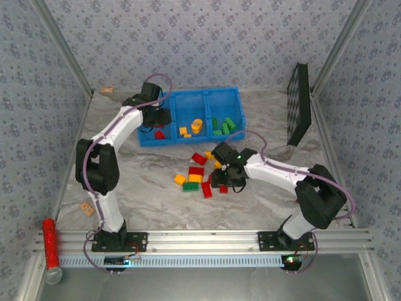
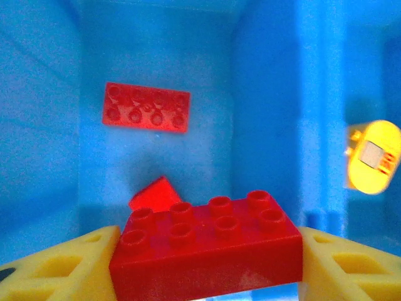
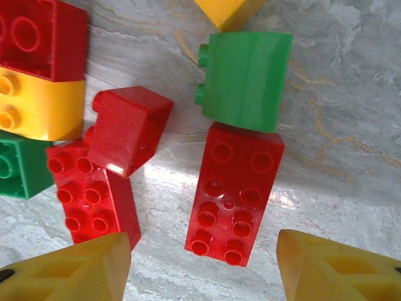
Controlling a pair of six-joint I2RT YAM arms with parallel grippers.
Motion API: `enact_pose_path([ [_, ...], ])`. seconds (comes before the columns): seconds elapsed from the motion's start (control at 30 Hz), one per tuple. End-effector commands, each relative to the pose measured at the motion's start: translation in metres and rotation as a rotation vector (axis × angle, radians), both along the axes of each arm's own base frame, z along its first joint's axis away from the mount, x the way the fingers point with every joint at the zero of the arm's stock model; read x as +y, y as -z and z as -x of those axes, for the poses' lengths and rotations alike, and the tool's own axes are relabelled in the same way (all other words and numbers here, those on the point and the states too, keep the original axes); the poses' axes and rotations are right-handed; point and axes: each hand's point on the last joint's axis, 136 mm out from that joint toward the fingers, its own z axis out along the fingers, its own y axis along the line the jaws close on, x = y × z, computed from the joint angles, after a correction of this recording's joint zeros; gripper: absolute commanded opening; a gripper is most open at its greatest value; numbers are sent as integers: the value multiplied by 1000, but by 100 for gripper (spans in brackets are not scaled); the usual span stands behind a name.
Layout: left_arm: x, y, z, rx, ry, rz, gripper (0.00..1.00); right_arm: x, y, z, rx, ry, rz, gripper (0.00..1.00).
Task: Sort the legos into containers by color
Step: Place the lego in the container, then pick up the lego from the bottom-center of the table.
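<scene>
Three-bin tray of bright blue plastic [image 1: 207, 94]: uniform blue on walls and floor. Small plastic building bricks [image 1: 196, 170] loose on the table: red, yellow-orange and green, each one solid colour. Within the tray, left bin shows red, middle bin yellow-orange, right bin green. Red eight-stud plastic brick [image 2: 207, 244] between the left gripper [image 2: 207, 266] fingers [image 2: 56, 263]: plain red; those fingers are yellow, as are the right gripper [image 3: 203, 269] fingers [image 3: 69, 269]. Stone-look table top [image 1: 156, 207]: grey-white marbling with tan veins. Papered walls [image 1: 200, 37]: pale blue-grey with a small repeating floral motif. Flat perforated panel [image 1: 299, 106]: black. Left arm [image 1: 122, 128] and right arm [image 1: 276, 170]: white shells, black joints, purple cables.
</scene>
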Motion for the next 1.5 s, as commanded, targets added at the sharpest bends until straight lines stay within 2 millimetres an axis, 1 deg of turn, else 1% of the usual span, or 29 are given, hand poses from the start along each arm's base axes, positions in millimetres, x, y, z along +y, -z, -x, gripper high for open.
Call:
enact_pose_path([
  [0.0, 16, -1, -23, -42, -40, -22, 62, -1, 0, -3, 6, 3, 32, 64],
  [0.07, 22, 7, -29, -30, -60, -11, 62, 0, 1, -3, 12, 0, 31, 64],
  [0.2, 24, 18, -38, -15, -72, -2, 62, 1, 6, -3, 27, -1, 34, 64],
  [0.4, 18, 31, -47, 12, -60, 15, 63, 1, 15, -1, 49, 5, 45, 64],
  [0.53, 16, 32, -49, 12, -59, 20, 64, -4, 22, -1, 62, 0, 89, 61],
  [0.6, 16, 32, -49, 15, -59, 24, 65, -6, 25, 0, 69, -1, 98, 58],
  [0.77, 14, 29, -50, 9, -62, 35, 68, -6, 29, 1, 72, -8, 104, 39],
  [0.9, 14, 20, -51, -9, -62, 40, 72, -8, 24, 2, 64, -9, 109, 31],
  [1.13, 14, 9, -51, -33, -64, 51, 76, -13, 7, 1, 20, -1, 98, 27],
  [1.23, 12, -2, -51, -64, -60, 68, 76, -14, -5, -2, -1, 8, 85, 26],
  [1.3, 9, -13, -51, -88, -50, 90, 76, -13, -15, -5, -11, 13, 76, 26],
  [1.33, 6, -21, -51, -105, -42, 109, 76, -12, -21, -8, -15, 15, 70, 26],
  [1.43, -2, -47, -47, -148, -13, 166, 76, -5, -44, -26, -69, -44, 55, 26],
  [1.47, -3, -56, -43, -158, -8, 179, 76, -3, -51, -35, -90, -60, 53, 26],
])
